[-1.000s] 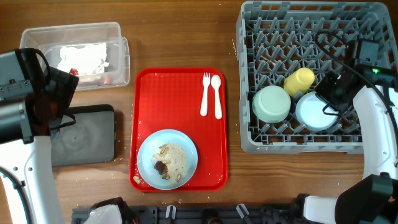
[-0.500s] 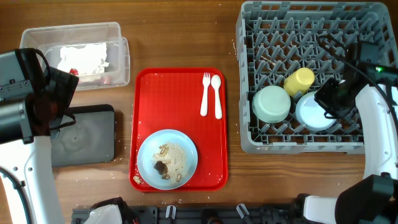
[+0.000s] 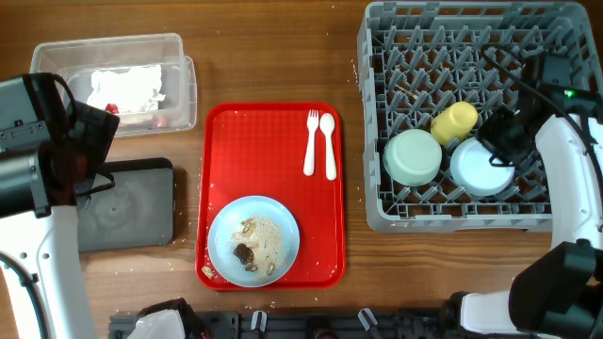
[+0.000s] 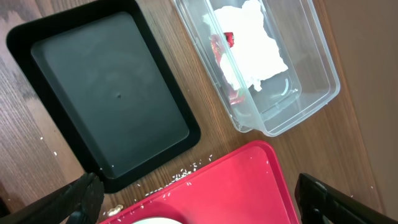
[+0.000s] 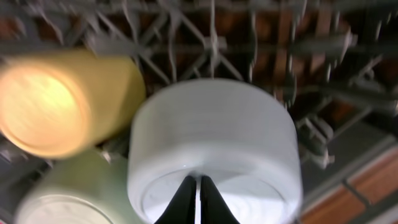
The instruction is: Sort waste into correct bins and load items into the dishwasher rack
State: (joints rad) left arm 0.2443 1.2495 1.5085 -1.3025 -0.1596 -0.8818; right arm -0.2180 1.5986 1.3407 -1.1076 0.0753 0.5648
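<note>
Right gripper (image 5: 199, 186): fingers closed tip to tip, nothing seen between them, poised just over the upturned light blue bowl (image 3: 479, 169) in the dishwasher rack (image 3: 452, 222). Left gripper (image 4: 199, 186): spread wide, holding nothing.

Rack contents, three: that bowl, one mint green bowl (image 3: 412, 156), one yellow cup (image 3: 453, 122).

Red tray (image 3: 264, 141), three: one plate (image 3: 219, 226) bearing food scraps (image 3: 252, 249), one fork (image 3: 311, 141), one spoon (image 3: 329, 143).

Bins, two: clear tub (image 3: 104, 42) holding one crumpled paper (image 3: 127, 88); black tray (image 3: 132, 202).

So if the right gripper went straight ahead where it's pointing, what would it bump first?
Probably the light blue bowl in the dishwasher rack. The right gripper aims straight at it, with nothing seen between, though the gap is hard to judge.
</note>
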